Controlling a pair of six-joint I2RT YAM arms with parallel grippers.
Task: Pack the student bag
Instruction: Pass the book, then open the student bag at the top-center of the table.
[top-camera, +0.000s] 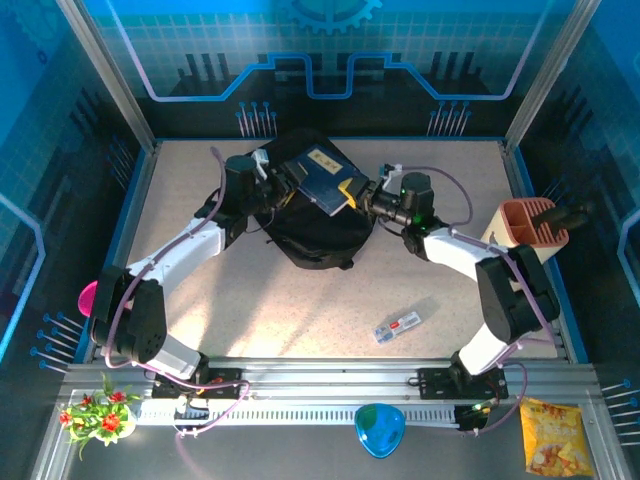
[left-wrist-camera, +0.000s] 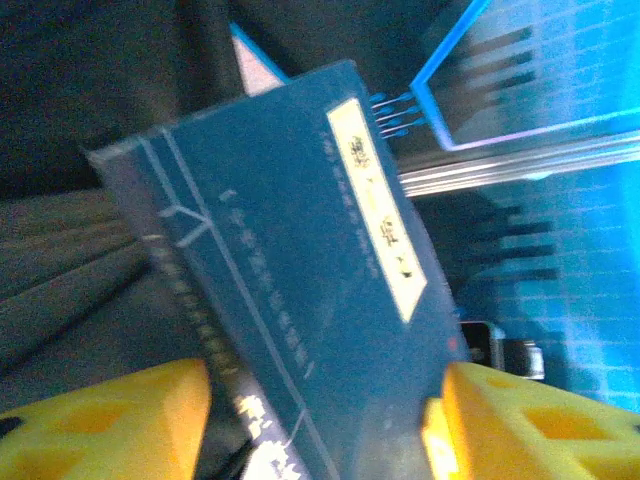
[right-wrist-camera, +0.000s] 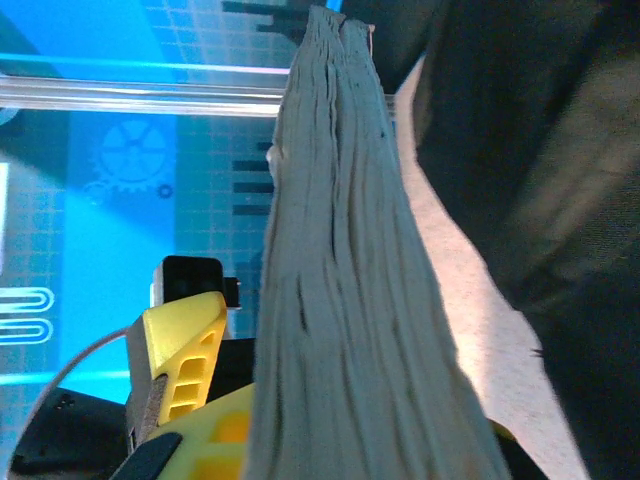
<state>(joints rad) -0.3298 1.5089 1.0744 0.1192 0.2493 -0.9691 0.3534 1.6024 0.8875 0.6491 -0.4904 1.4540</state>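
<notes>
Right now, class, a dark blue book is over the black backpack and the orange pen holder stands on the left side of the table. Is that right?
No. The top view shows the pen holder on the right side of the table, not the left. The dark blue book is over the black backpack, as stated.

Table (top-camera: 300, 300) bears student bag (top-camera: 320, 238), perhaps a pencil case (top-camera: 398, 326).

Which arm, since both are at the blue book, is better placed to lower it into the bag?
Right. The right fingers look closed on the blue book's page edge above the student bag; the left fingers stand open around it.
</notes>
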